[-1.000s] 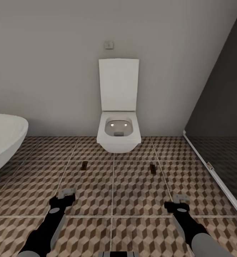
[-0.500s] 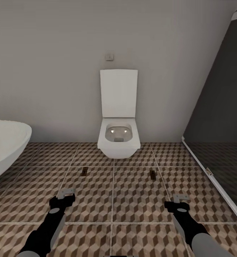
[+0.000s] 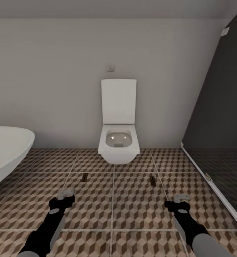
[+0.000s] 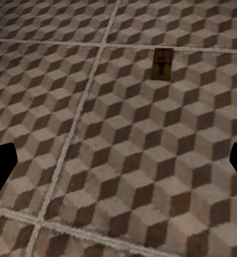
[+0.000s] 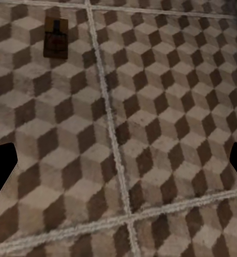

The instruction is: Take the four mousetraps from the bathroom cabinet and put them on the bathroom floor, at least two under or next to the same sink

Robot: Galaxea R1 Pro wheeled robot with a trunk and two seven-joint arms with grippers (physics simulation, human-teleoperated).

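Two mousetraps lie flat on the bathroom floor [image 3: 132,203], the left mousetrap [image 3: 85,176] and the right mousetrap [image 3: 152,179], well apart, in front of the white toilet [image 3: 118,142]. The wrist views add detail: brown wood slabs [image 4: 161,63] [image 5: 56,37] with dark metal parts. The left gripper [image 3: 66,196] and right gripper [image 3: 180,198] hang spread wide, holding nothing.

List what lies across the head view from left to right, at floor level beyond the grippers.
Bathtub → left mousetrap → toilet → right mousetrap → dark glass shower screen. Both mousetraps lie flat on the patterned bathroom floor, one on either side in front of the toilet.
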